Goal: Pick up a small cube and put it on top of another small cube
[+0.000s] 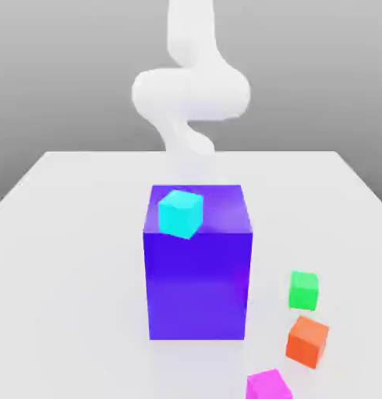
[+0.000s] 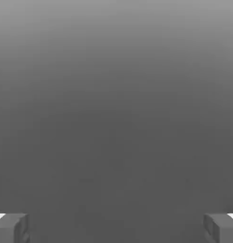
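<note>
I see my tool (image 2: pixel 116 228) with fingers wide apart, gripping nothing. The magenta cube (image 1: pixel 268 385) rests on the desk (image 1: pixel 69 257), near the green cube (image 1: pixel 303 289).

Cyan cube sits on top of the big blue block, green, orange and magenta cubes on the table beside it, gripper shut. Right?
Not quite: the gripper is open, its fingers far apart in the hand view. The rest holds: cyan cube on the blue block; green, orange and magenta cubes beside it.
</note>
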Controlling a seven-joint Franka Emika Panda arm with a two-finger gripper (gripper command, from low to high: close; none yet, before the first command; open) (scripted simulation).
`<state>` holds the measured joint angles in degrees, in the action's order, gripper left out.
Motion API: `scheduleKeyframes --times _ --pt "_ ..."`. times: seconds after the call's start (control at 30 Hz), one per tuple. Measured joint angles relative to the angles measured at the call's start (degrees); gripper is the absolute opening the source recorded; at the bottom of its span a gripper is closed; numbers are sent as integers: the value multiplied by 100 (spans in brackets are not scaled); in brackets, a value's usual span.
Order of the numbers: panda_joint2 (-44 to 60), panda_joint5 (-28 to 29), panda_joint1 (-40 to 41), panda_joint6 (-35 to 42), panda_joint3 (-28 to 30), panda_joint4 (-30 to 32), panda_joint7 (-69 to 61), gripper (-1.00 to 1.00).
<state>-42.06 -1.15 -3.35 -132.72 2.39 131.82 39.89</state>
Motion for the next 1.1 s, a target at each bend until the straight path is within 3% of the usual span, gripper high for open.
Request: scheduleKeyframes --times 0.57,0.87,1.1 --pt "2593 -1159 -1845 -629 1314 22 -4321 0" --pt "3955 -1764 -2312 -955 1461 32 -6583 0" --pt "4925 -1866 -2401 -1284 1346 64 -8087 0"
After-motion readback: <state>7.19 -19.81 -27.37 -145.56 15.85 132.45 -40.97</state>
